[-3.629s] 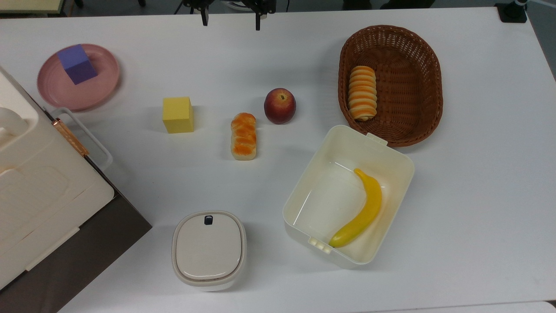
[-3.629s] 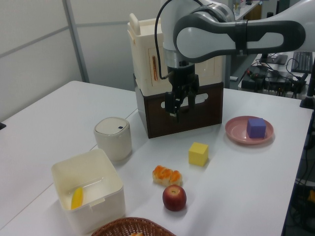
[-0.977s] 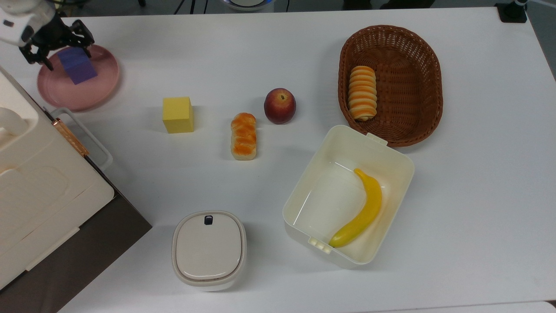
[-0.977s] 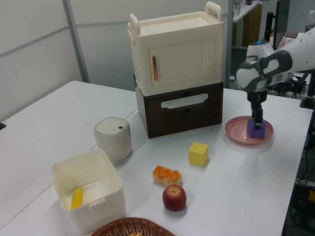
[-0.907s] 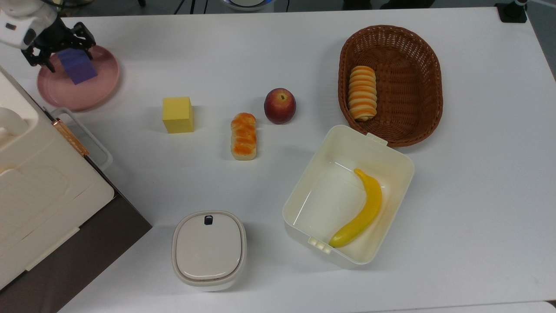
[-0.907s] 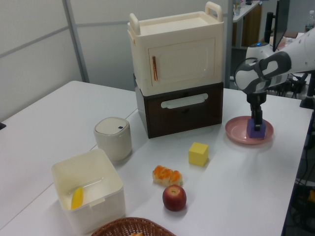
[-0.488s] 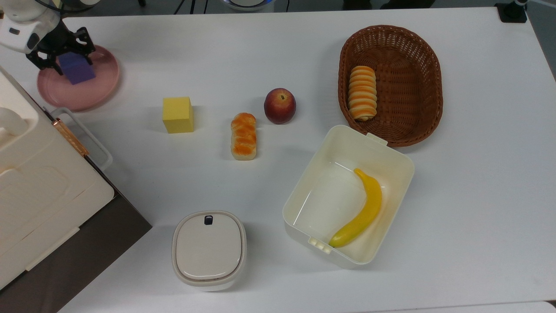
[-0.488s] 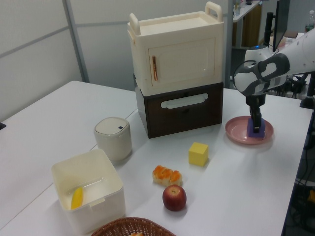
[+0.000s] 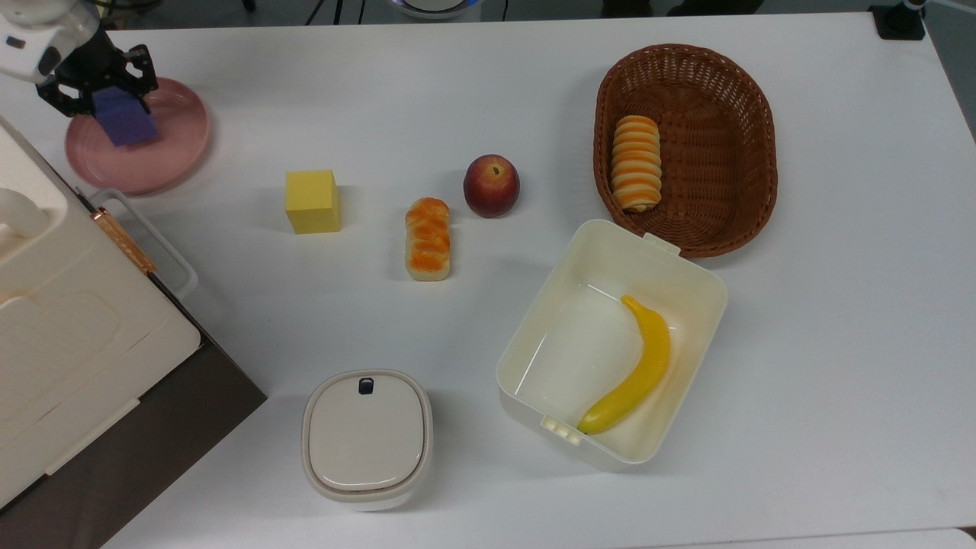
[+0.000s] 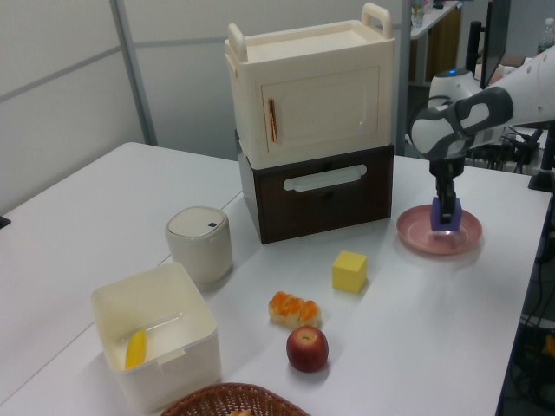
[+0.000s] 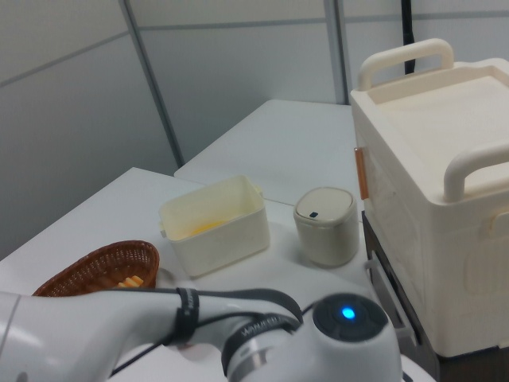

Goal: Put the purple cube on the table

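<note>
The purple cube (image 9: 126,126) hangs just above the round pink plate (image 9: 164,164) at the top view's far left, tilted a little. My gripper (image 9: 107,99) is shut on it from above, a black finger on each side. In the left view the purple cube (image 10: 446,217) sits in the gripper (image 10: 446,206) a short way over the plate (image 10: 416,232), at the right end of the white table (image 10: 434,312). The white table (image 9: 488,99) spreads under everything.
A yellow cube (image 9: 312,200), a bread loaf (image 9: 428,239) and an apple (image 9: 492,185) lie mid-table. A wicker basket (image 9: 762,152), a white box (image 9: 526,328) holding a banana, a lidded pot (image 9: 367,437) and a tall cream-and-brown cabinet (image 9: 69,320) stand around.
The gripper came from the table's middle to the plate, closed on the purple cube, and has lifted it slightly off the plate in the last half second.
</note>
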Controlling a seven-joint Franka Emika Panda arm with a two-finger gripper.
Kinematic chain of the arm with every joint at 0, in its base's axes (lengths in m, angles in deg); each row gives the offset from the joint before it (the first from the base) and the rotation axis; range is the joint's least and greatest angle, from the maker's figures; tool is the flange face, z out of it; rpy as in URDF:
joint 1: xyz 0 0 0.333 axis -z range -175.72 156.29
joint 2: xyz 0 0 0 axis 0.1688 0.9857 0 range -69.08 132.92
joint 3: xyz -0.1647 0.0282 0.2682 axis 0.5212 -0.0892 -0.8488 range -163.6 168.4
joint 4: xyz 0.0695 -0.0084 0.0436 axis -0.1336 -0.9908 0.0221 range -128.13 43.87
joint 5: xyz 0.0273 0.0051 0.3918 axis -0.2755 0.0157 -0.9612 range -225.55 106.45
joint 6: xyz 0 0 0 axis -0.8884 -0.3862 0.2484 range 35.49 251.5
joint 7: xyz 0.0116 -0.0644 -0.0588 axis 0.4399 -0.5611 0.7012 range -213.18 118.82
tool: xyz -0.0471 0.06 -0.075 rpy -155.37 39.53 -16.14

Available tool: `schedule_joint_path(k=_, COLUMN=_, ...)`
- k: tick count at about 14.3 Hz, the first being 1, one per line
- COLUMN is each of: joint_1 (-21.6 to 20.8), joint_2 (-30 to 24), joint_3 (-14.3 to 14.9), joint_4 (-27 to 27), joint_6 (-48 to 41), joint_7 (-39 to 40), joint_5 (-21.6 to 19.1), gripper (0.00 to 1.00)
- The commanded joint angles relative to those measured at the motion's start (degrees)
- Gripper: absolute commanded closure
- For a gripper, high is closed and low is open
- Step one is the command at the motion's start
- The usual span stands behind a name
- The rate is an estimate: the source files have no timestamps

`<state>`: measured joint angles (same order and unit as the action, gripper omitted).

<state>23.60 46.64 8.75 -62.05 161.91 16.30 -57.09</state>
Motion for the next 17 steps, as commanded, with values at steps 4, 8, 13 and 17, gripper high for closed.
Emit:
schedule_joint_path(k=4, joint_1=-9.3, joint_2=-3.2, joint_3=0.0, joint_4=-0.6, joint_6=-2.3, joint_7=-16.0, joint_5=-0.5, gripper=0.58)
schedule_joint_path(k=8, joint_1=-14.4, joint_2=-2.8, joint_3=0.0, joint_4=-0.5, joint_6=-2.0, joint_7=-24.9, joint_5=-0.5, gripper=0.32)
schedule_joint_path(k=13, joint_1=-19.3, joint_2=-2.8, joint_3=0.0, joint_4=-0.1, joint_6=-2.3, joint_7=-37.4, joint_5=-0.5, gripper=0.00)
schedule_joint_path(k=17, joint_1=-24.8, joint_2=-3.4, joint_3=0.0, joint_4=2.9, joint_6=-5.7, joint_7=-44.4, joint_5=-0.5, gripper=0.00)
